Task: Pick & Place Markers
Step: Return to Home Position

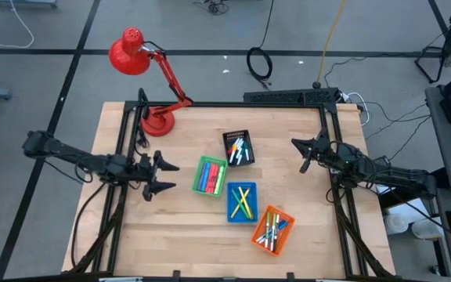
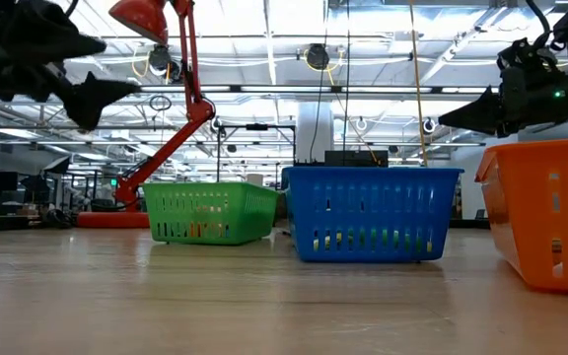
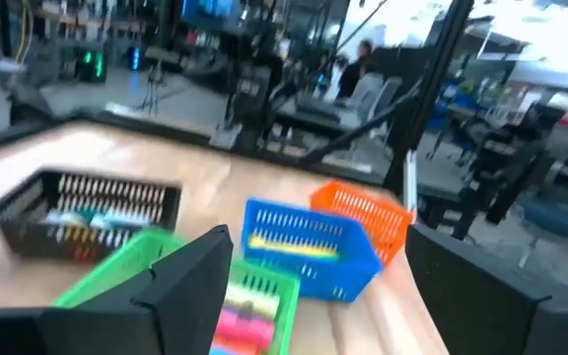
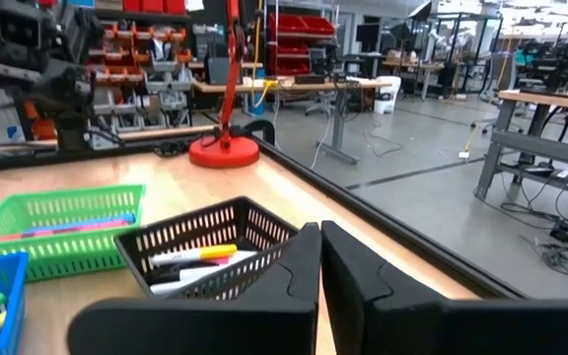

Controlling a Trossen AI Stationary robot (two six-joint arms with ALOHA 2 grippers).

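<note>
Nearest the front edge of the table point(image 1: 171, 243) sits the orange basket point(image 1: 282, 215), set at a slant, and there are markers point(image 1: 270, 231) lying inside it. Just behind it, close to its corner, is the blue basket point(image 1: 230, 204), with yellow and green ones crossed over each other on its floor. Next back is the green basket point(image 1: 197, 174), tilted a little, holding pink, blue and green ones side by side. Level with it, out to the left, the left gripper point(image 1: 171, 176) hovers clear above the wood, pointing at the green basket. Its fingers are spread wide apart and there is nothing between them. Over on the right side of the table, the right gripper point(image 1: 300, 154) hangs in the air well apart from the baskets, its fingers pressed together and holding nothing. Farther back, the black basket point(image 1: 236, 133) holds white ones with coloured caps and a yellow one. At the far left corner stands the red desk lamp point(image 1: 159, 119), its head leaning out past the table's edge.
</note>
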